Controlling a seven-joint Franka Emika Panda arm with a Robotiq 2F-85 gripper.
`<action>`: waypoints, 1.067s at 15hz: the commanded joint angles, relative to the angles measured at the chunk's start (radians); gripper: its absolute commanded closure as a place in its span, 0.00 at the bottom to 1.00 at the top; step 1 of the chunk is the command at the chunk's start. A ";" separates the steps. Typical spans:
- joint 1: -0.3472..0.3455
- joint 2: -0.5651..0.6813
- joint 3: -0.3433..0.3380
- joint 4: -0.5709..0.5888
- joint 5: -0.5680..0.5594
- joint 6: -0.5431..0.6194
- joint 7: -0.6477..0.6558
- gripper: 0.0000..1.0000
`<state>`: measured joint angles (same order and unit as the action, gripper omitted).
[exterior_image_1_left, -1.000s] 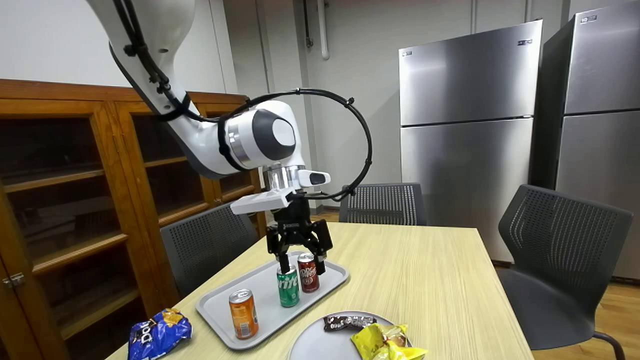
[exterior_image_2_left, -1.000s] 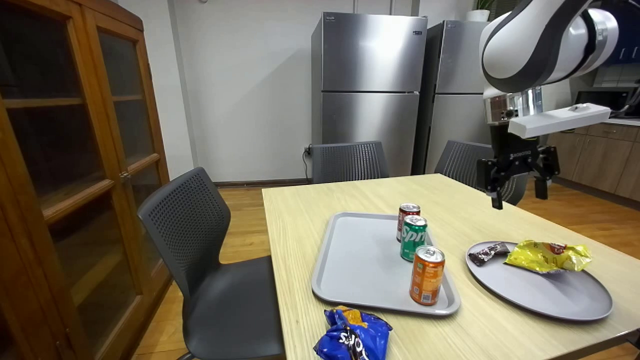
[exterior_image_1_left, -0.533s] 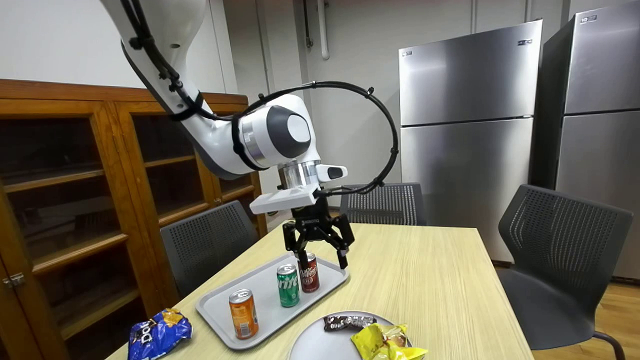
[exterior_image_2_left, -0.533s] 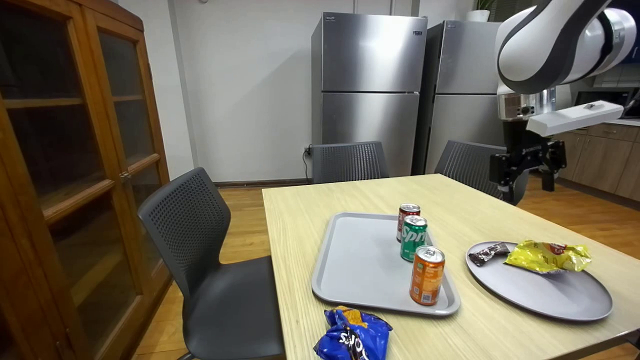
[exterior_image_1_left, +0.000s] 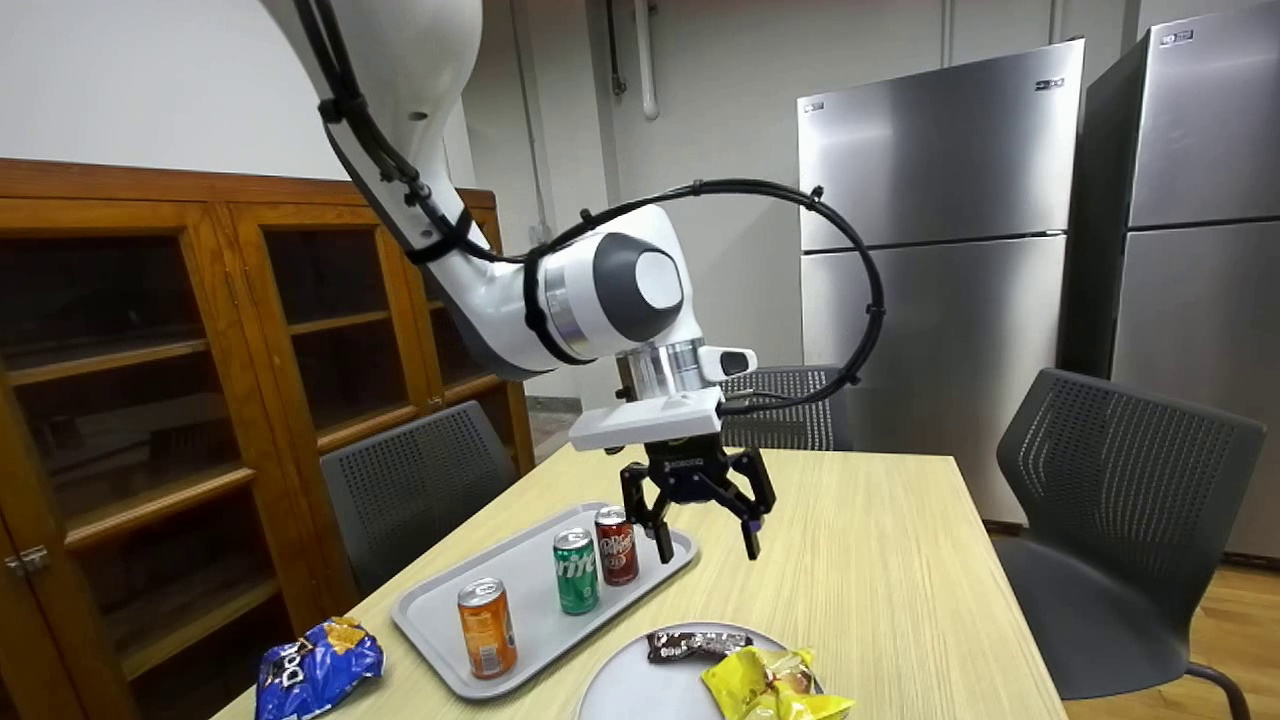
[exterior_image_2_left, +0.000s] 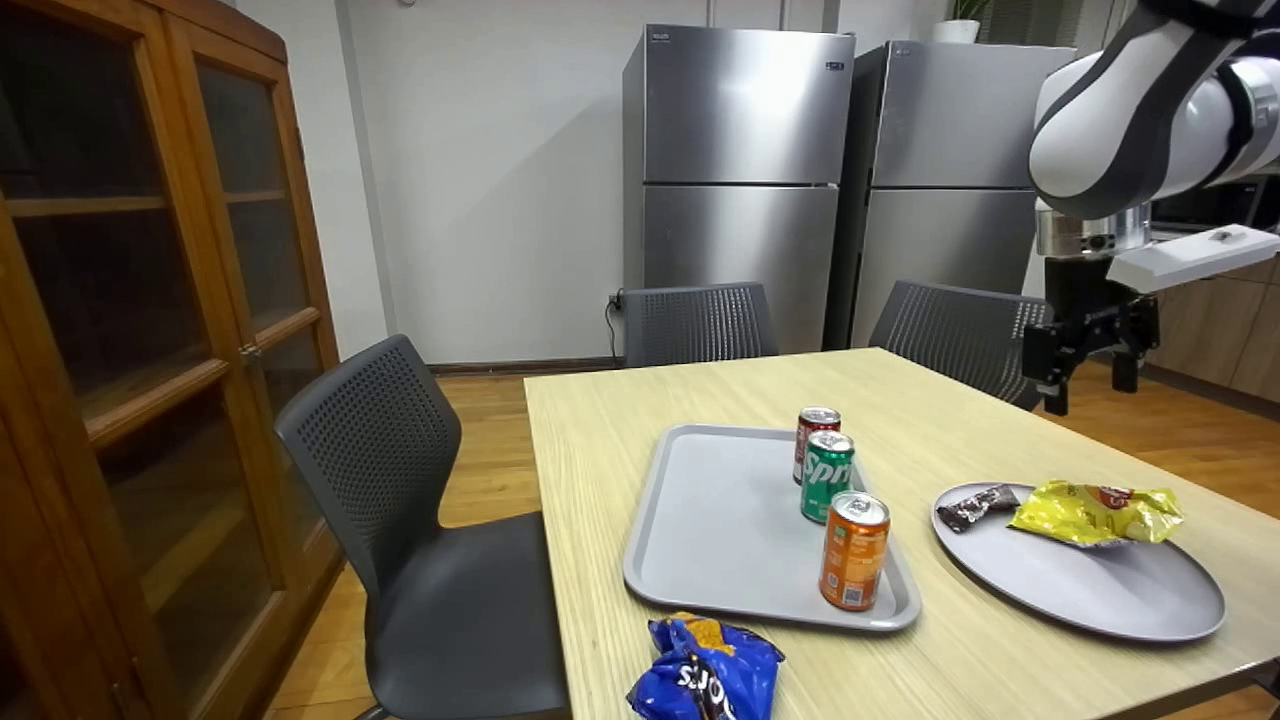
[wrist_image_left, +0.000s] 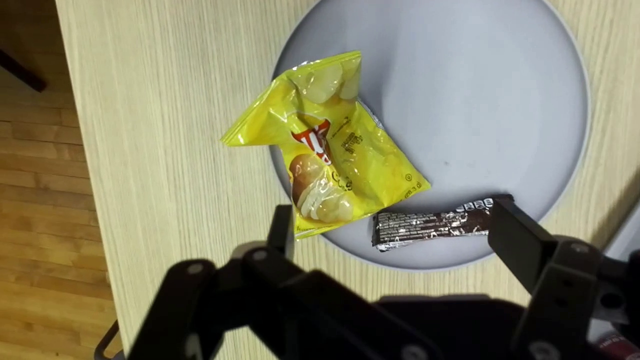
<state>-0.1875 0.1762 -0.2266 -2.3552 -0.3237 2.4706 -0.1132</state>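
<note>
1 crinkly yellow bag on a round plate

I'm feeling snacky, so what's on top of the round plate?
A yellow bag and a wrapped bar lie on the plate; the bag partly overhangs it. What's beneath or inside either is covered and can't be seen.

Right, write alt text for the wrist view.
A yellow chip bag and a dark-wrapped bar lie on a round gray plate, seen past an open, empty gripper at the bottom. The bag overhangs the plate's edge; wooden floor shows on the picture's left.
</note>
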 joint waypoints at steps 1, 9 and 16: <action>-0.022 0.093 -0.002 0.061 0.007 0.028 -0.044 0.00; -0.044 0.266 -0.013 0.144 -0.012 0.123 -0.097 0.00; -0.052 0.341 -0.022 0.183 -0.021 0.135 -0.150 0.00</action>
<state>-0.2226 0.4949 -0.2492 -2.1950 -0.3247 2.5995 -0.2209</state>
